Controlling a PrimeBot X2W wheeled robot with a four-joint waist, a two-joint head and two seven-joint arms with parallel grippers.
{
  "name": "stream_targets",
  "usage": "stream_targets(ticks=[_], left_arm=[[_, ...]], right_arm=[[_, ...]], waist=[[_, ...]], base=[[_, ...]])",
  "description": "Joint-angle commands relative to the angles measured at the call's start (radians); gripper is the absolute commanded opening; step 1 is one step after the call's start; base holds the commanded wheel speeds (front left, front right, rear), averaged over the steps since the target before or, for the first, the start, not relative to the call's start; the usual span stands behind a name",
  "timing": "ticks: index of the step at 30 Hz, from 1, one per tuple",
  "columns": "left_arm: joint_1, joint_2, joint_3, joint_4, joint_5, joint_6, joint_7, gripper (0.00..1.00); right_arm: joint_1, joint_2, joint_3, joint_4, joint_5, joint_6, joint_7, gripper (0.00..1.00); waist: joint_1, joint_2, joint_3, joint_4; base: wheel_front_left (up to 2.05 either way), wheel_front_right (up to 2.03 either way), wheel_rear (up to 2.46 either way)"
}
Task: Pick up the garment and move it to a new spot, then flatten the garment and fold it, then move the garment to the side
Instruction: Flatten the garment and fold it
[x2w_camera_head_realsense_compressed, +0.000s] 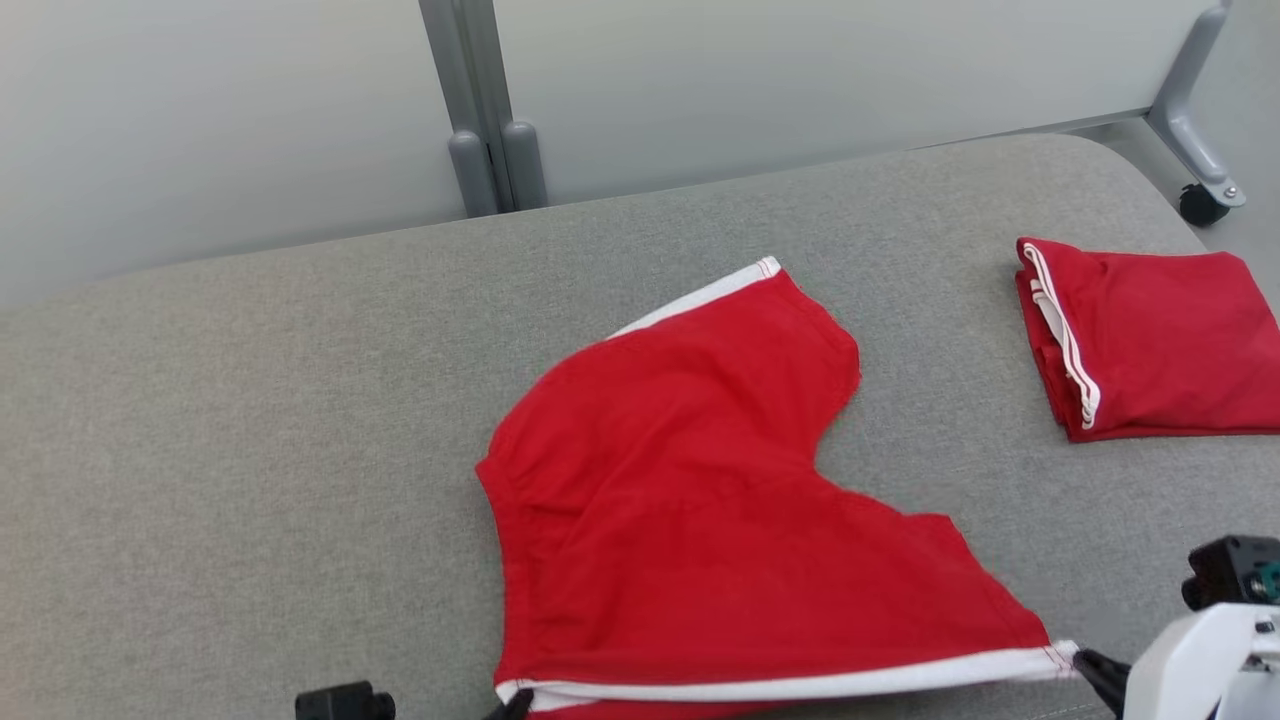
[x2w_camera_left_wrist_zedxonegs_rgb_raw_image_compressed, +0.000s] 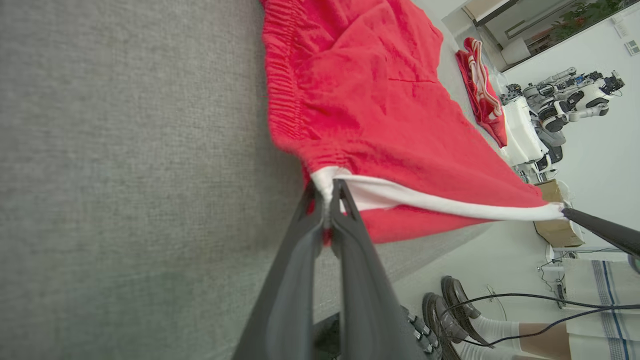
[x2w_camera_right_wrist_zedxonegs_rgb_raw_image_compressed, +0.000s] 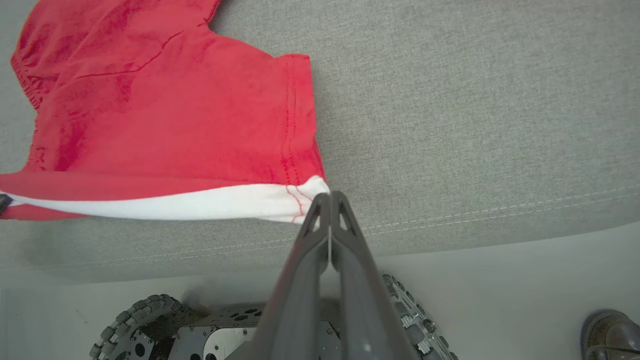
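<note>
The garment (x2w_camera_head_realsense_compressed: 720, 480) is a pair of red shorts with white stripes, spread over the grey cushioned surface (x2w_camera_head_realsense_compressed: 250, 450). Its near edge, with the white stripe, is lifted and pulled taut between both grippers. My left gripper (x2w_camera_left_wrist_zedxonegs_rgb_raw_image_compressed: 328, 192) is shut on the stripe's left corner at the waistband; its tips show at the head view's bottom edge (x2w_camera_head_realsense_compressed: 515, 705). My right gripper (x2w_camera_right_wrist_zedxonegs_rgb_raw_image_compressed: 329, 196) is shut on the stripe's right corner at the leg hem, with its fingertip also in the head view (x2w_camera_head_realsense_compressed: 1090, 665). The far leg of the garment (x2w_camera_head_realsense_compressed: 740, 310) lies flat on the surface.
A second red garment (x2w_camera_head_realsense_compressed: 1150, 340) lies folded at the surface's right end. Grey partition panels with a post (x2w_camera_head_realsense_compressed: 480, 110) stand behind, and a caster foot (x2w_camera_head_realsense_compressed: 1205, 200) at far right. A person's shoes (x2w_camera_left_wrist_zedxonegs_rgb_raw_image_compressed: 450, 310) stand on the floor by the near edge, to the right of the robot's wheeled base (x2w_camera_right_wrist_zedxonegs_rgb_raw_image_compressed: 200, 330).
</note>
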Motion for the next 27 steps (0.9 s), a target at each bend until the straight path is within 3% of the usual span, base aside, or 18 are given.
stream_targets(ticks=[1, 6, 12, 19, 27], left_arm=[[0.03, 0.019, -0.008, -0.028, 0.011, 0.023, 0.008, 0.0], [0.065, 0.018, -0.013, -0.111, 0.008, 0.067, 0.008, 0.0], [-0.006, -0.007, 0.008, -0.142, 0.01, 0.075, 0.007, 0.0], [-0.131, -0.067, 0.021, -0.075, 0.024, 0.091, 0.023, 0.0], [-0.323, -0.168, 0.042, 0.068, 0.056, 0.102, 0.003, 0.0]], right_arm=[[0.037, 0.011, -0.015, -0.024, -0.004, -0.001, 0.019, 0.0], [0.037, 0.042, -0.061, -0.062, -0.012, -0.001, 0.004, 0.0], [-0.128, 0.044, -0.039, 0.037, -0.007, -0.001, -0.042, 0.0], [-0.409, 0.046, -0.022, 0.281, -0.069, -0.001, -0.123, 0.0], [-0.681, 0.013, 0.024, 0.561, -0.187, -0.001, -0.303, 0.0]], waist=[[0.0001, 0.0, -0.004, 0.009], [0.0001, 0.0, -0.004, 0.025], [0.0001, 0.0, 0.001, 0.051], [0.0001, 0.0, 0.026, 0.09], [0.0001, 0.0, 0.094, 0.172]], base=[[0.0, 0.0, 0.0], [0.0, 0.0, 0.0], [0.0, 0.0, 0.0], [0.0, 0.0, 0.0], [0.0, 0.0, 0.0]])
